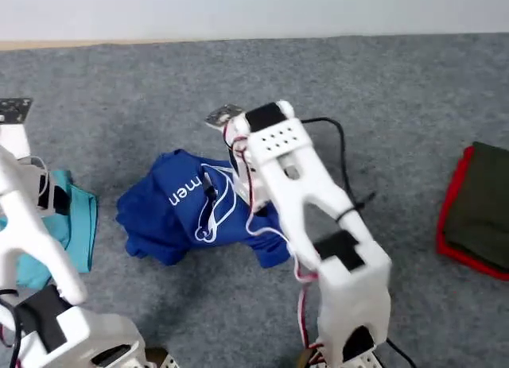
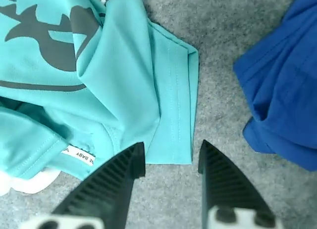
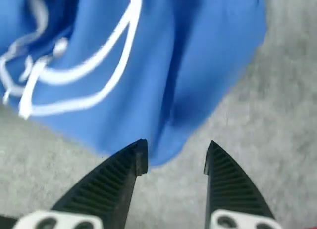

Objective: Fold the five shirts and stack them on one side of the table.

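Note:
A crumpled blue shirt (image 1: pixel 171 213) with a white print lies in the middle of the grey table. My right gripper (image 3: pixel 177 157) hangs open just above the blue shirt's (image 3: pixel 148 66) edge, with nothing between its fingers. In the high view the right arm (image 1: pixel 302 185) stretches over that shirt's right side. A teal shirt (image 1: pixel 79 225) with a dark print lies at the far left under the left arm (image 1: pixel 32 233). My left gripper (image 2: pixel 171 157) stands open over the teal shirt's (image 2: pixel 124 80) hemmed edge and holds nothing.
At the right edge a folded dark green shirt (image 1: pixel 485 205) rests on a folded red one (image 1: pixel 449 217). The blue shirt (image 2: pixel 282 85) lies a short gap from the teal one. Bare grey cloth (image 1: pixel 382 98) covers the table's back and front right.

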Robot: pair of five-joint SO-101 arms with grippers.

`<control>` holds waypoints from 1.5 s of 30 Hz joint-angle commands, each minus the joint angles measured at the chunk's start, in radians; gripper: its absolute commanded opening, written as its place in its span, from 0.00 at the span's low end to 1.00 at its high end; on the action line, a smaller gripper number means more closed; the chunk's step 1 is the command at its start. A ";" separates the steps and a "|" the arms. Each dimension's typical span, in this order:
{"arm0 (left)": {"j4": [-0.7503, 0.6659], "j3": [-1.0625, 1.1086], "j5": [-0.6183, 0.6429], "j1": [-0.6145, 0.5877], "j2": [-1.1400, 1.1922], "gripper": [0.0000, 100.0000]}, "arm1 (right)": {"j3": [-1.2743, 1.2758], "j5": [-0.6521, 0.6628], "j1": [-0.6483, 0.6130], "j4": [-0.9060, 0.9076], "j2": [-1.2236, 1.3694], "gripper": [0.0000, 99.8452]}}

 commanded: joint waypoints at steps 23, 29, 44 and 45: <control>-0.031 0.007 -0.003 0.002 -0.017 0.14 | -0.600 0.226 0.120 0.030 -0.160 0.01; -0.028 0.007 -0.003 -0.002 -0.017 0.14 | -0.658 0.226 0.159 0.039 -0.165 0.01; -0.032 0.008 -0.003 0.000 -0.008 0.14 | -0.327 -0.256 0.050 0.031 0.054 0.26; -0.032 0.010 -0.003 0.000 -0.008 0.14 | -0.327 -0.264 0.044 0.031 0.085 0.26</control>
